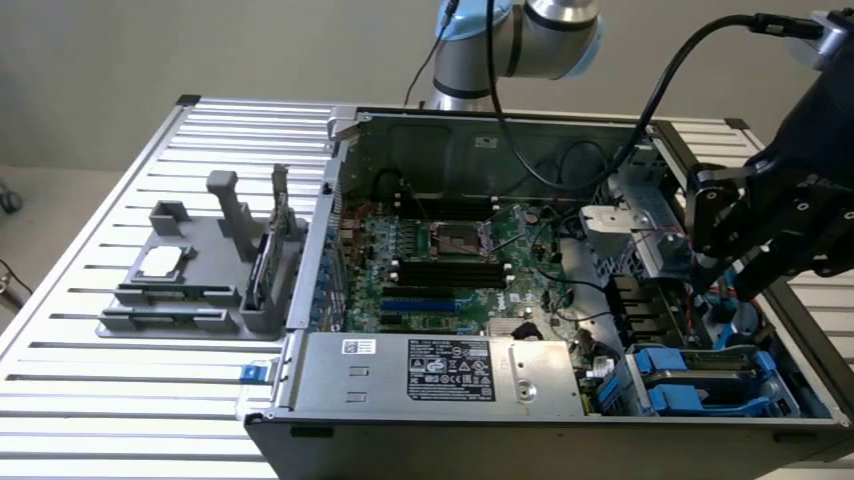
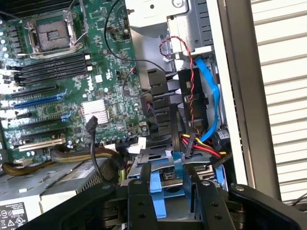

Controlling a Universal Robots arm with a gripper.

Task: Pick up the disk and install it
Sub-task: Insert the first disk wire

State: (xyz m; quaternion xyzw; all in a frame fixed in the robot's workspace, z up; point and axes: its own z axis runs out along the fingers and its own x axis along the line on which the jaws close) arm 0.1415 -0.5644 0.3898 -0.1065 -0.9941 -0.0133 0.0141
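The matte black tool (image 2: 170, 201), studded with bolts, is sitting closest to the lens. The disk (image 2: 165, 178) is showing straight beyond it, a grey metal slab framed in glossy blue plastic, lying low in a corner of the open computer case (image 2: 235, 96). Whether the tool is grasping the disk or standing released over it I cannot tell. In the exterior view the tool (image 1: 731, 278) is hanging inside the case by the wall on the exterior view's right, with the disk (image 1: 687, 372) below it near the front edge. Room is running tight there: a flat blue cable (image 2: 212, 96), twisted red-and-black wires (image 2: 192, 86) and black plastic brackets (image 2: 160, 91) are crowding that corner, and the boxy silver power supply (image 1: 441, 370) is closing off the front. The green motherboard (image 1: 454, 260) is lying flat and open in the middle. The case is resting on a ribbed metal tabletop (image 1: 107, 200), where a grey plastic fixture (image 1: 200, 285) is standing well apart
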